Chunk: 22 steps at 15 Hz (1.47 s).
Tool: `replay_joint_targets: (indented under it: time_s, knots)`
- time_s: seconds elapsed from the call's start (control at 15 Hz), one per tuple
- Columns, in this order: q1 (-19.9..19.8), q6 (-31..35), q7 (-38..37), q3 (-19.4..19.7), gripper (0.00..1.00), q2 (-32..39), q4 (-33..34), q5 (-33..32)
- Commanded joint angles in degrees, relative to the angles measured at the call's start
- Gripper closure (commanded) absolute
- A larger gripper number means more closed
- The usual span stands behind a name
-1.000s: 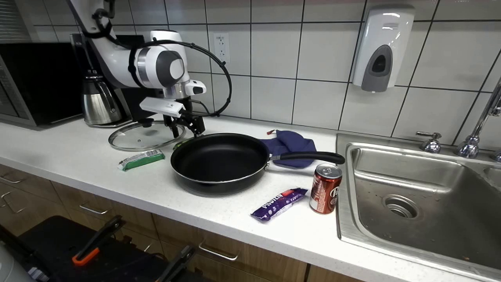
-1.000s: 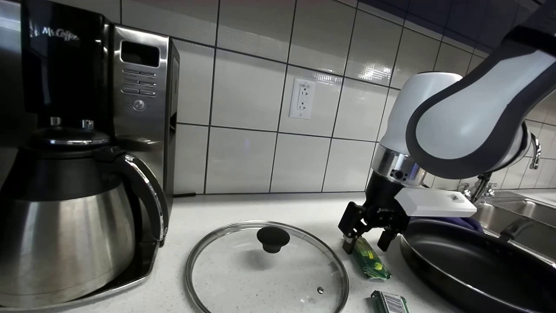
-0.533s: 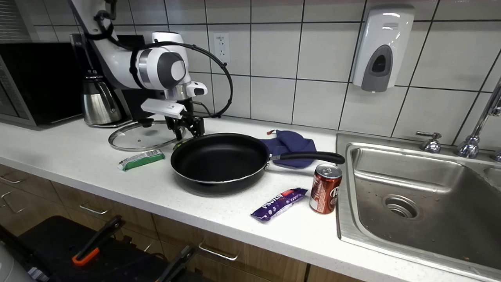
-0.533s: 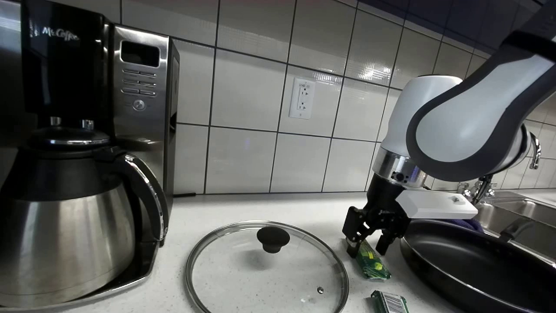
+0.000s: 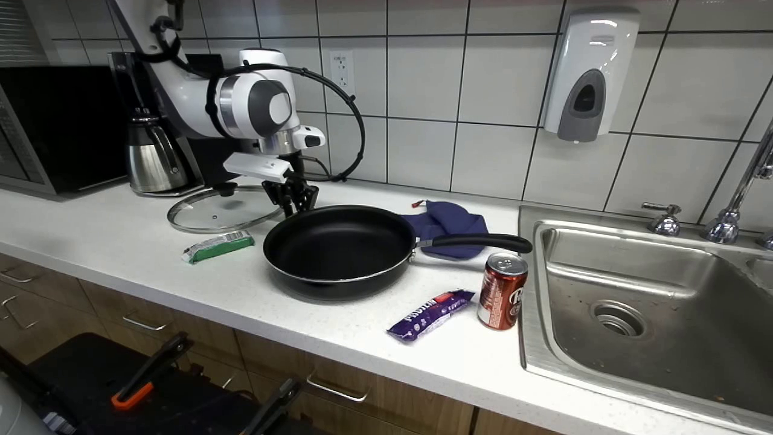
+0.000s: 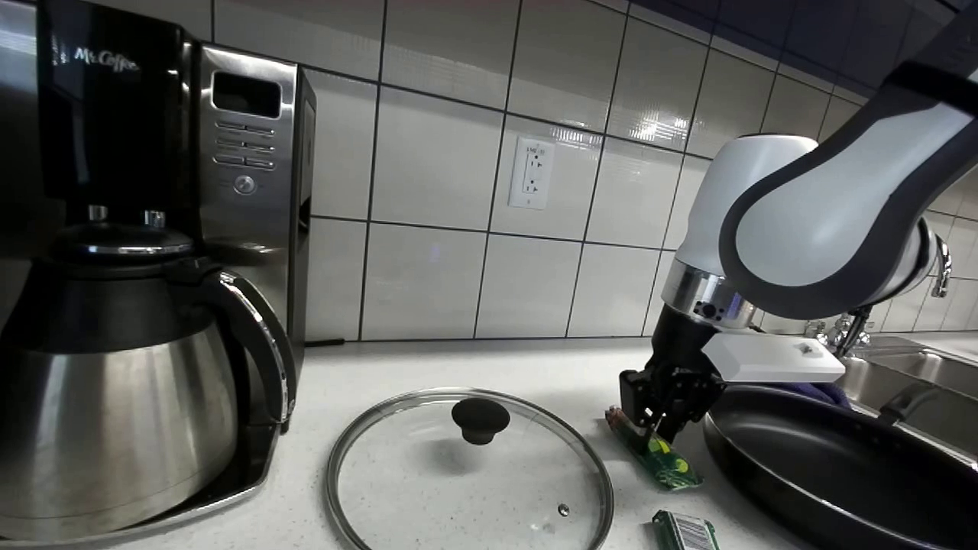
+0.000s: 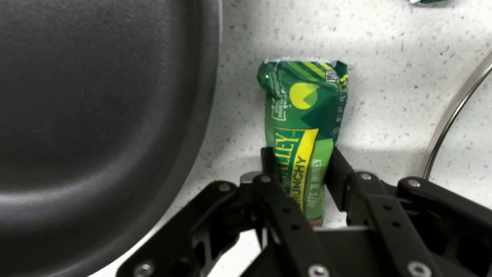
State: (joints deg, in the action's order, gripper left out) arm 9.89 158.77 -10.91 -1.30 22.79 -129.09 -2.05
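A green and yellow granola bar (image 7: 307, 111) lies on the counter, its wrapper lettering facing up. My gripper (image 7: 301, 154) is closed around its middle, with one black finger (image 7: 337, 169) against each long side. In an exterior view the gripper (image 6: 659, 435) reaches down to counter level over the bar (image 6: 674, 467), which still rests on the surface. The black frying pan (image 7: 96, 96) sits close beside the bar on one side. On the other side is the glass lid (image 6: 474, 489) with its dark knob. In an exterior view the pan (image 5: 338, 241) and gripper hide the bar.
Another green-wrapped bar (image 5: 218, 246) lies in front of the lid. A purple bar (image 5: 430, 315), a red can (image 5: 503, 291) and a blue cloth (image 5: 450, 226) surround the pan's handle (image 5: 477, 241). The sink (image 5: 634, 290) and coffee maker (image 6: 137, 382) stand at opposite ends.
The jaws have come together from wide apart onto the granola bar. Arm and gripper have shifted slightly toward the pan, and the bar has slid a little that way.
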Motion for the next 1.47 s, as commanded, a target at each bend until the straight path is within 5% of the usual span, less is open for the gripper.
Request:
replay_joint_targets:
  time_s: [0.0,0.73,1.4]
  knots:
    - [1.89,-1.97,-1.1,1.77,0.9,-0.6,1.04,-3.15]
    - [3.91,-3.7,-1.5,1.4,0.9,-9.13,-1.02,-8.22]
    - [1.37,-2.59,-10.55,4.62,0.9,-19.19,-13.18,-12.95]
